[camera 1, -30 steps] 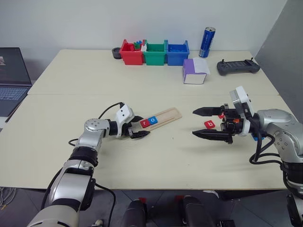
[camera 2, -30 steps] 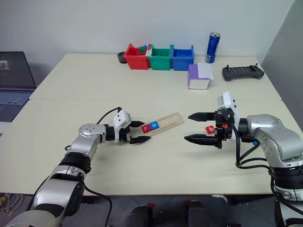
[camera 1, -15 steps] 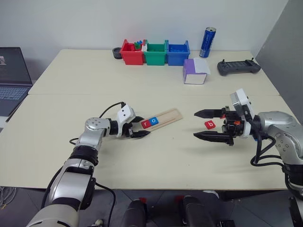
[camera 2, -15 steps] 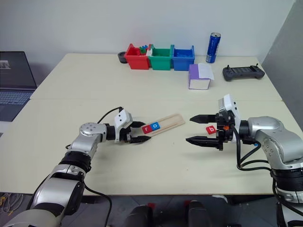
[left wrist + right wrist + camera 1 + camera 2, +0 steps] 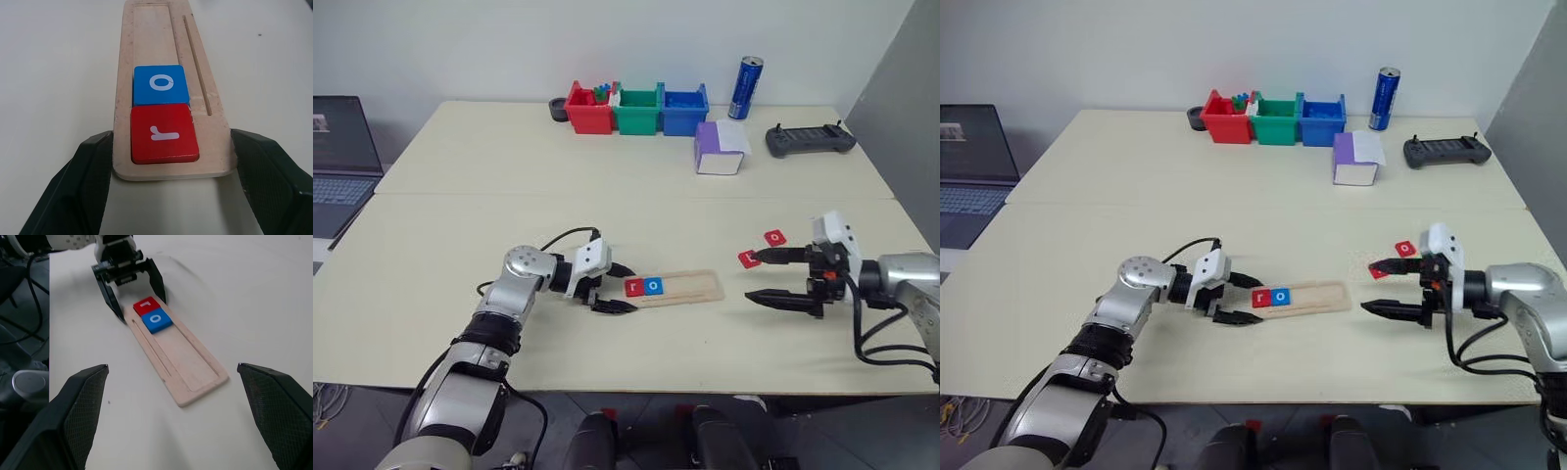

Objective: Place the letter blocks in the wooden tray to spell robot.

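Tray (image 5: 674, 287) lies flat on the table (image 5: 607, 166), near the front edge, its long side running left to right. Two blocks sit in its groove at the left end, touching: a red r (image 5: 633, 287) outermost, a blue o (image 5: 653, 286) next to it. The rest of the groove is bare. The left hand (image 5: 613, 289) clamps the tray's left end, one finger (image 5: 85, 181) against each long edge beside the r.

Two more red blocks lie on the table to the right of the tray, apart from it: one (image 5: 750, 258) just by the right hand's upper finger, the other (image 5: 774, 237) a little beyond it. The first is a b, the other an o. The right hand (image 5: 756, 277) stands wide, holding nothing, and points left toward the tray's free end.
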`<state>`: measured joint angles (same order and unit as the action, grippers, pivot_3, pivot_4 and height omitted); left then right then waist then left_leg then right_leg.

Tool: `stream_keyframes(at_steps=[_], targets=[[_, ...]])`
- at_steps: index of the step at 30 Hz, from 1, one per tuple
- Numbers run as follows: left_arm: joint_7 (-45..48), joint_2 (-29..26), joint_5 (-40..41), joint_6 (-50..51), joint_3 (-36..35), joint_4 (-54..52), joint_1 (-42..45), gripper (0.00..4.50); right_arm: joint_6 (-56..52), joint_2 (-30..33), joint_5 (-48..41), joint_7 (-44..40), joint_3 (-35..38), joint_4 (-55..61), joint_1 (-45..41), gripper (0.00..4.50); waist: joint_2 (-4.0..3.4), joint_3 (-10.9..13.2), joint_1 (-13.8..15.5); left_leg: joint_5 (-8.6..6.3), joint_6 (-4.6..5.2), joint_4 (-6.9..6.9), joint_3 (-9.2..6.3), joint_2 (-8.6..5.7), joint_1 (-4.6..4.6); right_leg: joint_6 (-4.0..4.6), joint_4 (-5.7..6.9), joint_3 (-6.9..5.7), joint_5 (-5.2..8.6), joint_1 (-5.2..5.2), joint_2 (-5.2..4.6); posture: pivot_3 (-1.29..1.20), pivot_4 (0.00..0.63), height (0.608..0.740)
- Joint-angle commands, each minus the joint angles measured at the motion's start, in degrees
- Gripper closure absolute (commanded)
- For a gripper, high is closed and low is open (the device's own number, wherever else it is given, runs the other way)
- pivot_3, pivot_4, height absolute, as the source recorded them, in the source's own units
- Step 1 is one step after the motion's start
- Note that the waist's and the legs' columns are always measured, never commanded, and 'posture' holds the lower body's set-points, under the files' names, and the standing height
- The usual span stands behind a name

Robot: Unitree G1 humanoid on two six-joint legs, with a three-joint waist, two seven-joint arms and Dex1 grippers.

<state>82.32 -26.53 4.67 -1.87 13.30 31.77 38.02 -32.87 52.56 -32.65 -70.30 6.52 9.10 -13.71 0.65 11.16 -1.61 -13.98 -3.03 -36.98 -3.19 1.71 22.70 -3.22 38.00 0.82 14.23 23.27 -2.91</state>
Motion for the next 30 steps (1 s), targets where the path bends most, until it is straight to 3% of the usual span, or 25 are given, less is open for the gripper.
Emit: stream_keyframes(at_steps=[1, 12, 30], targets=[[1.4, 1.07, 0.71, 0.33, 1.41, -3.08, 1.17, 1.12, 1.47, 1.91, -0.33, -0.88, 3.82, 2.4, 3.66, 0.0, 0.0, 0.0, -0.02, 0.0, 0.0, 0.0, 0.0, 0.0, 0.0, 0.0, 0.0, 0.0, 0.0, 0.0, 0.0, 0.0, 0.15, 0.74], [-0.02, 3.32, 0.44, 0.98, 3.15, -4.71, 0.66, 1.12, 1.21, 2.97, -1.17, -0.13, 8.3, 5.43, 11.63, 0.0, 0.0, 0.0, -0.28, 0.0, 0.01, 0.01, 0.01, 0.0, -0.1, -0.18, 0.07, 0.06, 0.1, 0.0, 0.04, 0.0, 0.15, 0.74], [-1.63, 2.8, 0.43, 5.1, 4.56, -9.39, -1.64, 1.12, 2.03, 2.82, -0.61, -0.04, 7.07, 3.65, 9.64, 0.0, 0.0, 0.0, -0.17, 0.0, 0.01, 0.0, 0.02, 0.0, -0.08, -0.2, 0.03, 0.07, 0.1, -0.02, 0.03, 0.0, 0.15, 0.74]])
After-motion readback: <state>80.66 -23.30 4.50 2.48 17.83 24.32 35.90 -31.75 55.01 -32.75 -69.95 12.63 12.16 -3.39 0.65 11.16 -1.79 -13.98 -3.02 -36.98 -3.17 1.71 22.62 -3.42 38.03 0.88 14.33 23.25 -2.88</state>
